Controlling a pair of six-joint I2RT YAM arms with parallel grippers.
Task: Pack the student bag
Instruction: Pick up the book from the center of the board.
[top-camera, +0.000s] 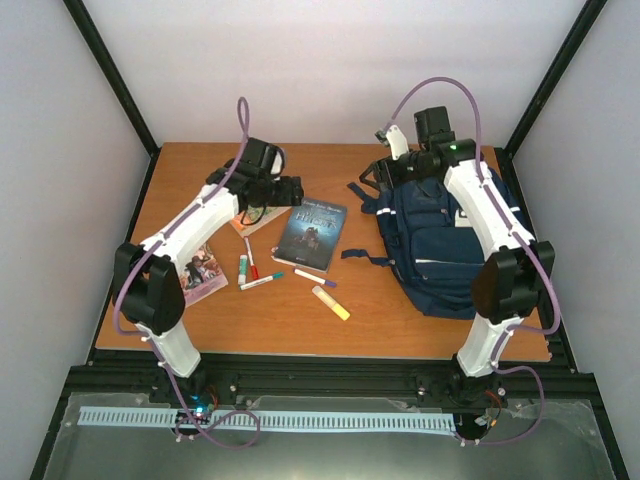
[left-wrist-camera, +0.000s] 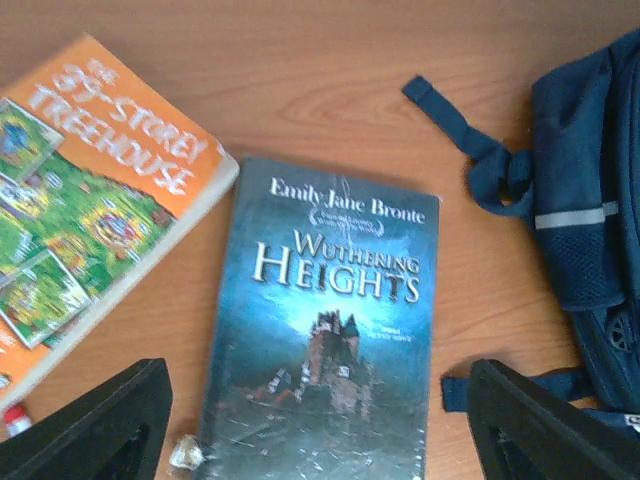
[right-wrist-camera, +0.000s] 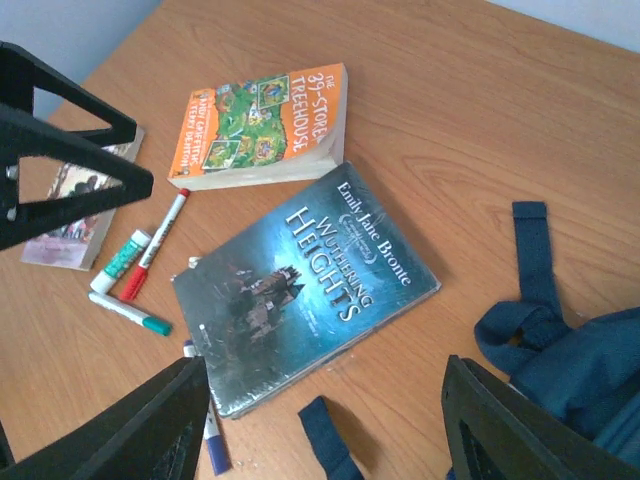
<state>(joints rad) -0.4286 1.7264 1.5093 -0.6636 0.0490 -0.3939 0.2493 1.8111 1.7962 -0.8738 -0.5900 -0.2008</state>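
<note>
Wooden table (top-camera: 385, 300): blue book (left-wrist-camera: 320, 300) lay beneath my left gripper (left-wrist-camera: 320, 405), jaws wide, empty; right gripper (right-wrist-camera: 325, 400) wide, empty, by bag (top-camera: 440, 240). Step, I judged: book pickup; next, lower and close

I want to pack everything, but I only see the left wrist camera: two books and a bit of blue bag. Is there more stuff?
Observer: Yes, a third book with a pinkish cover lies off to the left.
Operator: Any pens?
Observer: Several markers lie nearer the arms' bases than the books, plus one yellow marker.
Operator: Where's the other hand?
Observer: The right gripper hangs open near the student bag's far end, holding nothing.
</note>
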